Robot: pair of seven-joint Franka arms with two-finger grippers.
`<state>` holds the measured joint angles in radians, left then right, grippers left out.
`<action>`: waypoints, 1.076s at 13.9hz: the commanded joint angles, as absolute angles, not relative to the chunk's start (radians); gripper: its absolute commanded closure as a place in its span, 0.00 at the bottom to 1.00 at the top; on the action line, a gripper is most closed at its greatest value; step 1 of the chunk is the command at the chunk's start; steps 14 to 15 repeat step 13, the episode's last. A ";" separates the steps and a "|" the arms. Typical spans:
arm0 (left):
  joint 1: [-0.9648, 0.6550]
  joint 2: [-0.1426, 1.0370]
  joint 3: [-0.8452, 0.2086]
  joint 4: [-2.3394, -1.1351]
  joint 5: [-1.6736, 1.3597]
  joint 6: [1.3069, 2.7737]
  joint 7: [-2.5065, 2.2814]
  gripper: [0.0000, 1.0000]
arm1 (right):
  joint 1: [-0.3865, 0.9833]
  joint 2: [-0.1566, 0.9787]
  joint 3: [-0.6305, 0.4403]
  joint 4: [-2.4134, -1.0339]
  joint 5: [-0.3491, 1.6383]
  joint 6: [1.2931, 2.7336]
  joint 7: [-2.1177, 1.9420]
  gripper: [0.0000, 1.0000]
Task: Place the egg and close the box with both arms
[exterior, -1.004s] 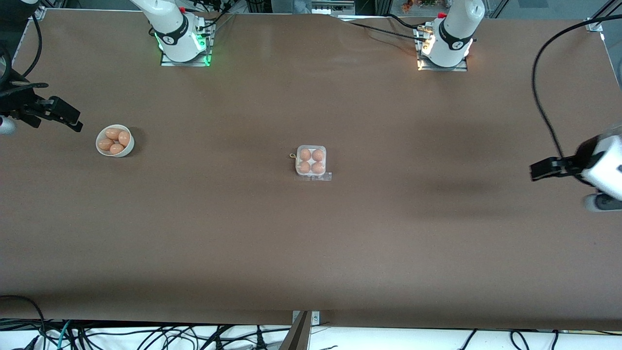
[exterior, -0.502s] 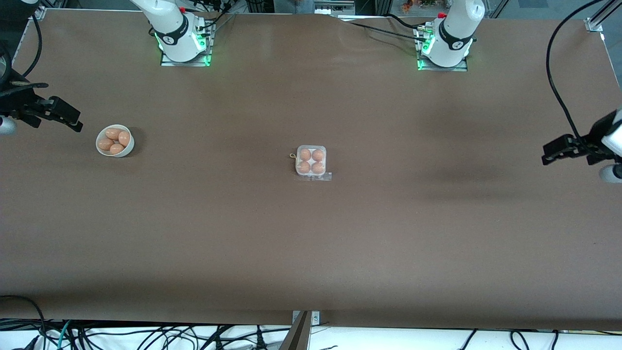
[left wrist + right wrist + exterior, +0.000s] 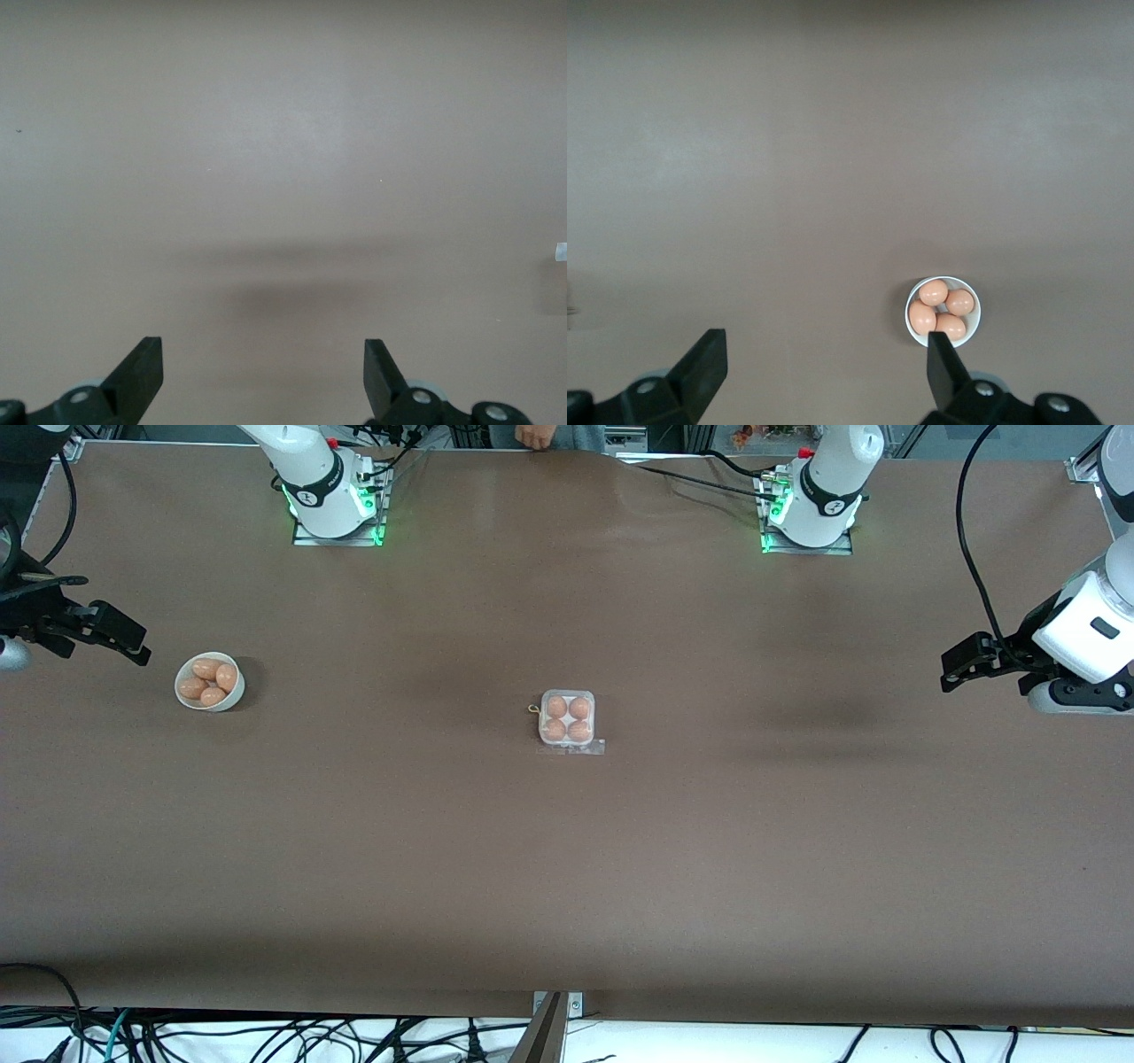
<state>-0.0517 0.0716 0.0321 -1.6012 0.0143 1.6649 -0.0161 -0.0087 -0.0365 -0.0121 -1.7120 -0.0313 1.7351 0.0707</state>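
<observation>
My table (image 3: 709, 850) is plain brown; eggs (image 3: 567, 718) light brown in the clear, seemingly pale-trayed box (image 3: 568, 741); bowl (image 3: 232, 699) white.

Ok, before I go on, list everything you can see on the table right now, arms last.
box: one, clear plastic, lid down, mid-table.
eggs in the box: four, light brown, one per cell.
bowl: one, white, round, toward the right arm's end of the table.
eggs in the bowl: four, light brown.
table: one, brown.
cables: many, black, along the table edge nearest the front camera.
left gripper: black, open, empty, over bare table at the left arm's end.
right gripper: black, open, empty, over the table beside the bowl.
</observation>
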 commanded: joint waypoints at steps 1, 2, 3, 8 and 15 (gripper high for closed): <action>0.008 0.041 -0.008 -1.631 0.031 1.683 -0.015 0.00 | -0.017 -0.032 -0.009 -1.694 -0.014 1.726 0.054 0.00; 0.008 0.043 -0.008 -1.628 0.031 1.683 -0.021 0.00 | -0.017 -0.032 -0.009 -1.694 -0.014 1.726 0.054 0.00; 0.008 0.043 -0.008 -1.629 0.032 1.681 -0.023 0.00 | -0.017 -0.032 -0.009 -1.694 -0.014 1.726 0.054 0.00; 0.009 0.046 -0.008 -1.635 0.031 1.678 -0.021 0.00 | -0.017 -0.032 -0.009 -1.694 -0.014 1.726 0.054 0.00; 0.006 0.049 -0.008 -1.629 0.032 1.660 -0.021 0.00 | -0.017 -0.032 -0.009 -1.694 -0.014 1.727 0.055 0.00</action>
